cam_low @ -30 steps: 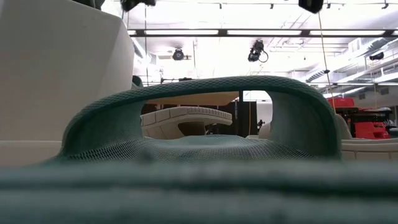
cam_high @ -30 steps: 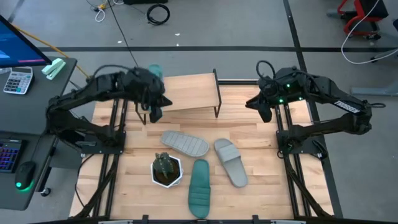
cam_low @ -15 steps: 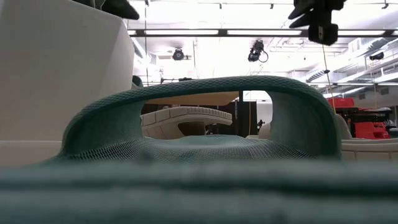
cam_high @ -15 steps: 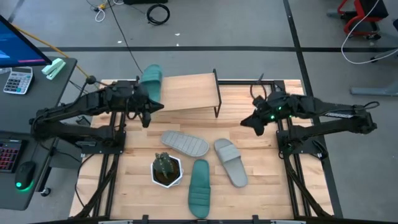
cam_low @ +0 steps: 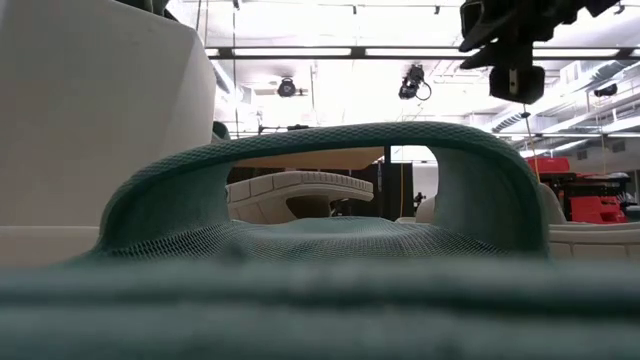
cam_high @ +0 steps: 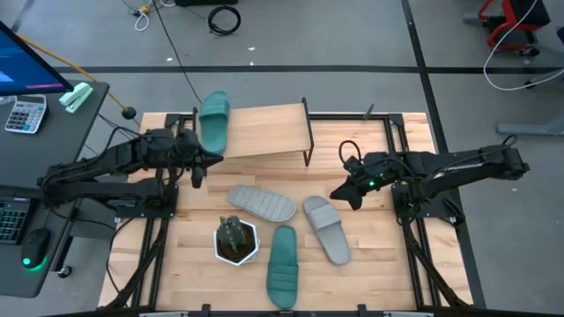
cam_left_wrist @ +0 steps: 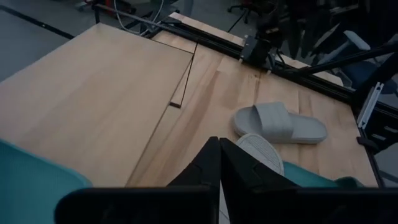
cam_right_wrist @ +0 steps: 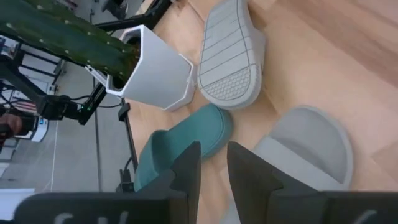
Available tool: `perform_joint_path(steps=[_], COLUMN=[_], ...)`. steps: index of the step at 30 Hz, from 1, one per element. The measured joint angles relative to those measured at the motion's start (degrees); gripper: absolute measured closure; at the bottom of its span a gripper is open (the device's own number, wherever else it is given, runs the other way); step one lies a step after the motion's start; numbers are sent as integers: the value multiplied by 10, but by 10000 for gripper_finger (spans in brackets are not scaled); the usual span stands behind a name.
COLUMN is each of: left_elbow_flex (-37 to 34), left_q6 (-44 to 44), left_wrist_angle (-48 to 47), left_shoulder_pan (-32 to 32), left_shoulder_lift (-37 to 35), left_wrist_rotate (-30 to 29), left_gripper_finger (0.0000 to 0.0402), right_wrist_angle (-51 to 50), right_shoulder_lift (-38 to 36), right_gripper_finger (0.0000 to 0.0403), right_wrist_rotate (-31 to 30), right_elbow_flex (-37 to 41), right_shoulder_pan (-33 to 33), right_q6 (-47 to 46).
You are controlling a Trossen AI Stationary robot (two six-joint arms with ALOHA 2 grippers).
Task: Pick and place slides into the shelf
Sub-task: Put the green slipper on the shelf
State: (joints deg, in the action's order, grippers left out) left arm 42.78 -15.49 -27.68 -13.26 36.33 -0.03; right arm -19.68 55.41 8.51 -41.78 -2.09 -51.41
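The shelf (cam_high: 269, 132) stands at the table's far side. One teal slide (cam_high: 214, 121) lies on the left end of its top board, one end poking past the board's far edge. My left gripper (cam_high: 196, 169), shut, hovers just near of that end; in its wrist view (cam_left_wrist: 219, 163) the board (cam_left_wrist: 93, 93) shows. On the table lie a grey slide sole-up (cam_high: 262, 202), a grey slide strap-up (cam_high: 327, 229) and a second teal slide (cam_high: 283, 264). My right gripper (cam_high: 342, 192), open, hangs above the table right of the grey slides (cam_right_wrist: 233, 56).
A small plant in a white pot (cam_high: 236, 239) stands left of the near teal slide and close to the sole-up grey one. The near teal slide's strap (cam_low: 320, 200) fills the low view. Bare tabletop (cam_high: 388, 255) lies on the right.
My left gripper has drawn back from the shelf's left end toward the table's near-left and come lower; the teal slide it covered now lies in plain sight on the board. My right gripper has swung from the far right down and toward the grey slides.
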Motion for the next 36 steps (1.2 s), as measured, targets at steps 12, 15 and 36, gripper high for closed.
perform_joint_path(steps=[12,15,36], left_elbow_flex=[-1,-1,-1], left_q6=[40,41,72], left_wrist_angle=[0,0,-152], left_shoulder_pan=[80,93,135], left_shoulder_lift=[-31,-31,-35], left_wrist_rotate=[29,50,32], left_gripper_finger=[397,392,386], right_wrist_angle=[70,107,150], right_shoulder_lift=[68,88,176], right_gripper_finger=[317,317,349], right_wrist_rotate=[47,84,36], right_elbow_flex=[0,0,0], right_shoulder_pan=[1,1,-7], right_q6=[3,1,-68])
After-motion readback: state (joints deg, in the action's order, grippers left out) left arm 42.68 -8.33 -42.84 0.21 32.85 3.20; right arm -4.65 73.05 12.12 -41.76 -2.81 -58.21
